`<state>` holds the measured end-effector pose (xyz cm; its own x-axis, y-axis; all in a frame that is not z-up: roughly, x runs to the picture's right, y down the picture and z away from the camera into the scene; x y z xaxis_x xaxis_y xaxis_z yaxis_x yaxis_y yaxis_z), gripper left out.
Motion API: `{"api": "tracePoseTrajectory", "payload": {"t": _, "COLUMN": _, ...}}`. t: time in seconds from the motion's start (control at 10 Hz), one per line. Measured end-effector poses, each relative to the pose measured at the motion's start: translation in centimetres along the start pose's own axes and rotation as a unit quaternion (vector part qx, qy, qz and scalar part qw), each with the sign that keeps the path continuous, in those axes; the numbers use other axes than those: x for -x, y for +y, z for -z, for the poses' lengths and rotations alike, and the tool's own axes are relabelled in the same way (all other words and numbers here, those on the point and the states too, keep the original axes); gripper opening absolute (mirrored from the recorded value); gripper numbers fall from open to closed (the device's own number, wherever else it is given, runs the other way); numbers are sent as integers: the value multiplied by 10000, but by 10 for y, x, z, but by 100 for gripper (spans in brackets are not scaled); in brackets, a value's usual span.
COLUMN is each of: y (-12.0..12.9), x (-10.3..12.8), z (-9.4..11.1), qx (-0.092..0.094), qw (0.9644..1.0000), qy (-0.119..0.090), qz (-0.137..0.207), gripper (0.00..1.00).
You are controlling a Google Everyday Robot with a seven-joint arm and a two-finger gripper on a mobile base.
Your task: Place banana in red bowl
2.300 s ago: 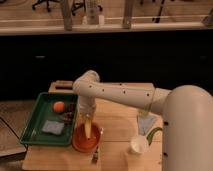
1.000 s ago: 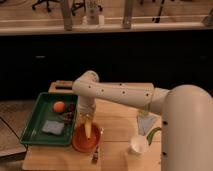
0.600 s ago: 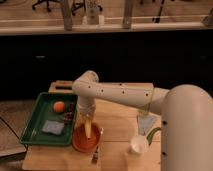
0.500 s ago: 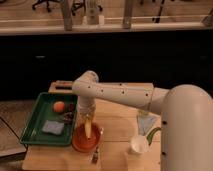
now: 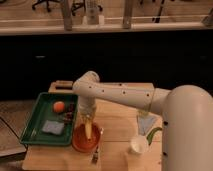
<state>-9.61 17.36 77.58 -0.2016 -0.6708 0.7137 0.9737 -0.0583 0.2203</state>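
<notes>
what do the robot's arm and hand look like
The arm is a smooth, thick white tube with rounded joints and a row of small dark dots along it. The hand, over the red bowl, looks pale too. No loose cables show.

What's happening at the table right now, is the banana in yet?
The robot's arm reaches down over the red bowl, its hand just above it. The banana stands steeply under the hand with its lower end inside the bowl. I cannot tell whether it has been let go. The green tray to the side holds an orange ball, and a white cup stands apart on the other side.
</notes>
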Motion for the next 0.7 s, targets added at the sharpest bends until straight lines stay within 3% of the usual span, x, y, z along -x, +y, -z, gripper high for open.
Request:
{"api": "tracePoseTrajectory", "payload": {"t": 0.2, "y": 0, "x": 0, "z": 0, "qx": -1, "qw": 10000, "qy": -10, "qz": 5, "gripper": 80}}
{"api": "tracePoseTrajectory", "payload": {"t": 0.7, "y": 0, "x": 1, "z": -2, "qx": -23, "qw": 10000, "qy": -49, "qz": 17, "gripper": 80}}
